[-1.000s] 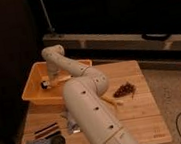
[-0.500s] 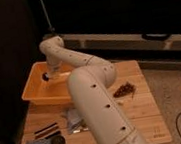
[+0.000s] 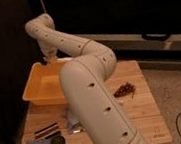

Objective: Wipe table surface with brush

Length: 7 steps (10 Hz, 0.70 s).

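**Brush unseen, gripper (image 3: 50,56) shut above the bin**

We cannot pick out the brush anywhere; it may sit between the closed fingers or behind the arm (image 3: 93,101). The table surface (image 3: 140,111) carries a bunch of dark red grapes towards its right side. The gripper hangs over the far rim of the yellow bin (image 3: 31,95), fingers drawn together, and whether they hold anything we cannot tell. The arm rises from the foreground, bends and doubles back left, wrist pointing down.
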### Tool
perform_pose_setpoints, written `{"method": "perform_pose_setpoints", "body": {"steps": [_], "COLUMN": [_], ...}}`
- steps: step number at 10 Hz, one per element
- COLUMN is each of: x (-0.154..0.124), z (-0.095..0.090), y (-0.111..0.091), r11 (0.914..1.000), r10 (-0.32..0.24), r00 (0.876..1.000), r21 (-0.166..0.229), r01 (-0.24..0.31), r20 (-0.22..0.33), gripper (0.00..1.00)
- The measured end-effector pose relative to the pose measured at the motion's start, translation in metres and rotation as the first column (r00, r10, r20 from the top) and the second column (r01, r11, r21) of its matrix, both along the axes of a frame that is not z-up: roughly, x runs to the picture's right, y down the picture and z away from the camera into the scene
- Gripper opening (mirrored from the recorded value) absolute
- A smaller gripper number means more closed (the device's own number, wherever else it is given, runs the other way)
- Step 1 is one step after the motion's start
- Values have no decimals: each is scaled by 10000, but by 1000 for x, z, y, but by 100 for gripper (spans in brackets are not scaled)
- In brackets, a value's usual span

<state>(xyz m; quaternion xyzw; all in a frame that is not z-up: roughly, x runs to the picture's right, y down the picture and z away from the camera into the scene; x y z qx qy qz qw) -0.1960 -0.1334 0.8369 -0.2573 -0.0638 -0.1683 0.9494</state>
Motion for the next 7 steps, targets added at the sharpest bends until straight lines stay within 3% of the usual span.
{"method": "perform_pose_setpoints", "body": {"steps": [1,3,5,7], "x": [10,25,43,60], "z": [-21,-45,-65,-75], "y": [-17,-33,-39,-33], "r11": [9992,9964,9966,9988], "r10": [-351,-747,-758,-477], "r00": [9985,9924,9891,9892], "r21": [193,334,236,79], "r01": [359,782,794,492], "r20": [-417,-976,-1264,-1387], "gripper": [0,0,0,0]}}
